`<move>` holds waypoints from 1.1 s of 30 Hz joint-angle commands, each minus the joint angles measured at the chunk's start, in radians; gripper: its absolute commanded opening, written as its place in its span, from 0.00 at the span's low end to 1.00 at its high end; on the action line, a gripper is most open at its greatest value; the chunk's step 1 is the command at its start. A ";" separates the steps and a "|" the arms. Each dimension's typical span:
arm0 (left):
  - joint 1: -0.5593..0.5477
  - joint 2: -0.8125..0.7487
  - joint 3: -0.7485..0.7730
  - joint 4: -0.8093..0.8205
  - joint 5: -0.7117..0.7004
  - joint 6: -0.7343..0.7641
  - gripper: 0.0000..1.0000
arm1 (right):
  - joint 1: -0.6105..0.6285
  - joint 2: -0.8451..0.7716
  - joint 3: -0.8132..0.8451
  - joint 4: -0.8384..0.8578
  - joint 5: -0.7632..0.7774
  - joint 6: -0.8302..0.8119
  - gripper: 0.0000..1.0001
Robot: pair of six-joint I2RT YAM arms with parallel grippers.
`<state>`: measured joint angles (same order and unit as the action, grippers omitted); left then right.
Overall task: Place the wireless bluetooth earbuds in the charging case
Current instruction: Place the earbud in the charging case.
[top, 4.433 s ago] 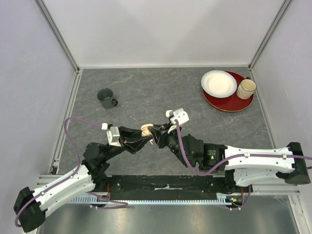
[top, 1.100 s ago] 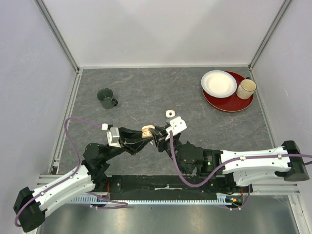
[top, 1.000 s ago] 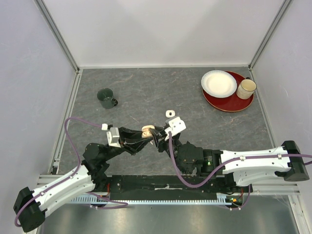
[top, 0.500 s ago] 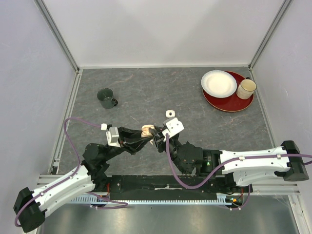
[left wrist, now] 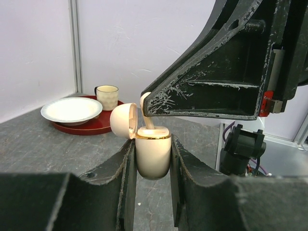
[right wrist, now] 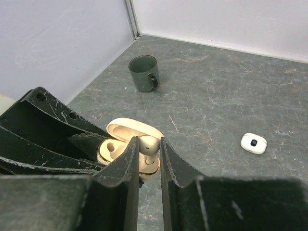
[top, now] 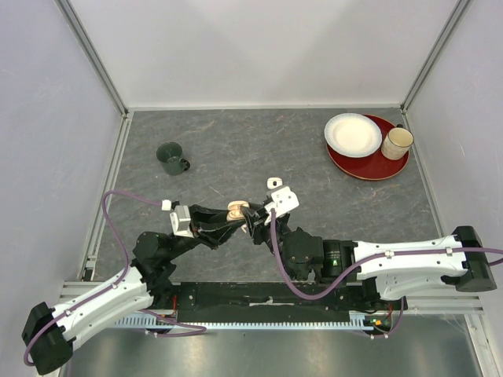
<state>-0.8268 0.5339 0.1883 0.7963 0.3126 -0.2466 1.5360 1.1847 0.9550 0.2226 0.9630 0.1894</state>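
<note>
partway, by the look of it: beige charging case (right wrist: 111, 150) clamped upright with lid open between the closed fingers of the left gripper (left wrist: 152, 149), near the table's middle. pinched in the right gripper (right wrist: 148, 142), one beige earbud (left wrist: 148, 122), stem down in the case's mouth and seemingly not yet seated, with the socket at its 9 o'clock in the right wrist view apparently empty. left to do, probably: pressing this bud home and filling that socket, perhaps with the small white piece (top: 273, 182) lying at 2 o'clock from the case.
</note>
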 commanded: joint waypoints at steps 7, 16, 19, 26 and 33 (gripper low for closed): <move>0.000 -0.014 -0.001 0.119 -0.084 0.007 0.02 | 0.009 0.055 0.088 -0.155 -0.003 0.116 0.00; 0.002 -0.035 -0.013 0.121 -0.139 0.006 0.02 | 0.009 -0.005 0.025 -0.075 -0.001 0.096 0.00; 0.000 -0.031 -0.013 0.129 -0.144 0.004 0.02 | 0.009 -0.005 0.022 -0.066 -0.023 0.088 0.00; 0.002 -0.023 -0.012 0.146 -0.122 -0.005 0.02 | 0.009 0.023 0.040 -0.074 -0.029 0.082 0.00; 0.000 -0.031 -0.019 0.147 -0.125 -0.010 0.02 | 0.009 0.026 0.068 -0.111 -0.035 0.097 0.10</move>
<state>-0.8272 0.5148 0.1631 0.8394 0.2550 -0.2470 1.5345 1.2053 0.9916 0.1581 0.9508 0.2741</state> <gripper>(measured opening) 0.352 0.246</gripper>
